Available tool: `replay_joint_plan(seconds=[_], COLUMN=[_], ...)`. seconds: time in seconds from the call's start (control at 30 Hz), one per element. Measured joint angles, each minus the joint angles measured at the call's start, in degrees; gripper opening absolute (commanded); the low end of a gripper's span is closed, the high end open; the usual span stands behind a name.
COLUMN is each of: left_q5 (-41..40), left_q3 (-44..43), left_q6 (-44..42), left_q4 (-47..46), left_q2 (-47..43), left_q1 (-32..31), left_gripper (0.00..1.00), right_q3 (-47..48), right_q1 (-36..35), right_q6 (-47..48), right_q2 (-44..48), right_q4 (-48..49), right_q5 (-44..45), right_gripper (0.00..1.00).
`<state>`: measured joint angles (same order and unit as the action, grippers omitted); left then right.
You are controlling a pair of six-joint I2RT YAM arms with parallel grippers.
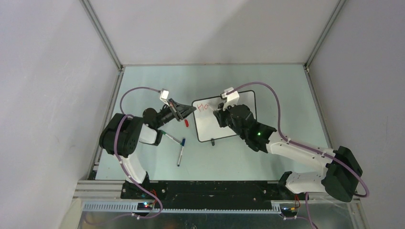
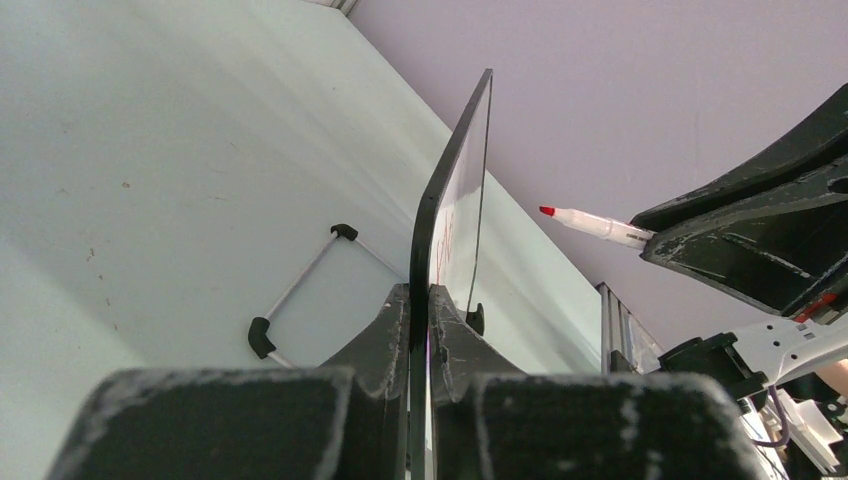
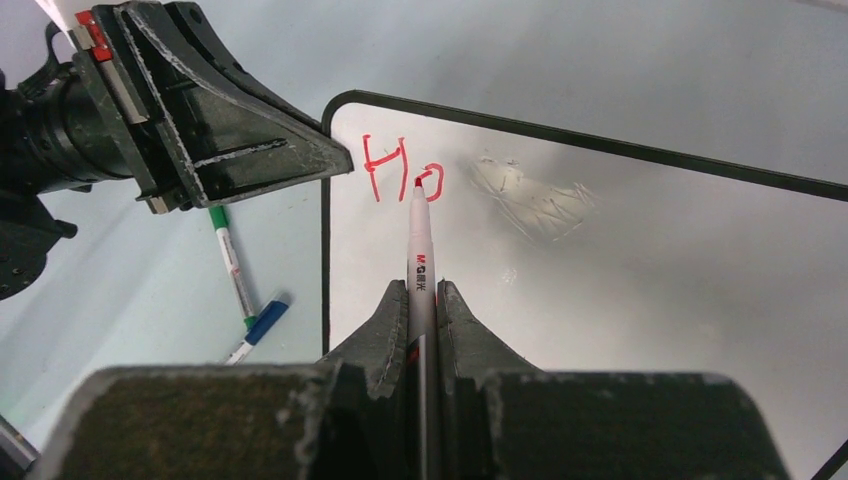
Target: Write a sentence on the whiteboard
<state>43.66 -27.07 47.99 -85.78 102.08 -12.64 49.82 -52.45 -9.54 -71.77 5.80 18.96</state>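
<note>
The whiteboard point(image 1: 210, 128) sits about mid-table, a little nearer the far edge than the near one. The left gripper point(image 1: 192, 109) is clamped on the board's left edge near its far-left corner. The left wrist view shows the board point(image 2: 458, 215) edge-on between the closed fingers point(image 2: 385, 335). The right gripper point(image 3: 422, 300) is closed on a red marker point(image 3: 420, 250), whose tip touches the board at the letter "o".

Of the sentence point(image 3: 400, 170), only "Ho" is written, in red, in the board's far-left corner. Blank white surface runs on from the letters toward the board's right edge, marked only by a faint grey smudge point(image 3: 530, 190). Bare table lies beyond the board's far and right edges.

On the left half of the table, toward the near edge, lie a green-capped marker point(image 1: 171, 138) and a blue-capped marker point(image 1: 180, 152), close together and apart from the board. A small red cap point(image 1: 186, 122) lies just beside the left gripper.

Only the left wrist view shows the board's back, which stands off the table at an angle. A thin wire bracket point(image 2: 300, 288) with black-capped ends lies there. Whether the bracket is joined to the board cannot be told. Only the right wrist view shows the letters clearly.
</note>
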Motion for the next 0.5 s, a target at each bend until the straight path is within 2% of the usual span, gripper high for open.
replay_joint_plan(seconds=[0.23,0.5], left_q5=[-0.1,-1.4], left_q3=[0.1,1.3], left_q6=[0.0,-0.1], left_q4=[0.0,-0.2], left_q2=[0.0,-0.7], left_q1=[0.0,-0.1], left_gripper=[0.00,0.01], right_q3=[0.3,8.6], right_q1=[0.2,2.3], right_q6=[-1.8,-4.9], right_q2=[1.2,1.2], right_q4=[-2.1,-13.4], right_q5=[-2.2,-6.8], right_gripper=[0.00,0.00])
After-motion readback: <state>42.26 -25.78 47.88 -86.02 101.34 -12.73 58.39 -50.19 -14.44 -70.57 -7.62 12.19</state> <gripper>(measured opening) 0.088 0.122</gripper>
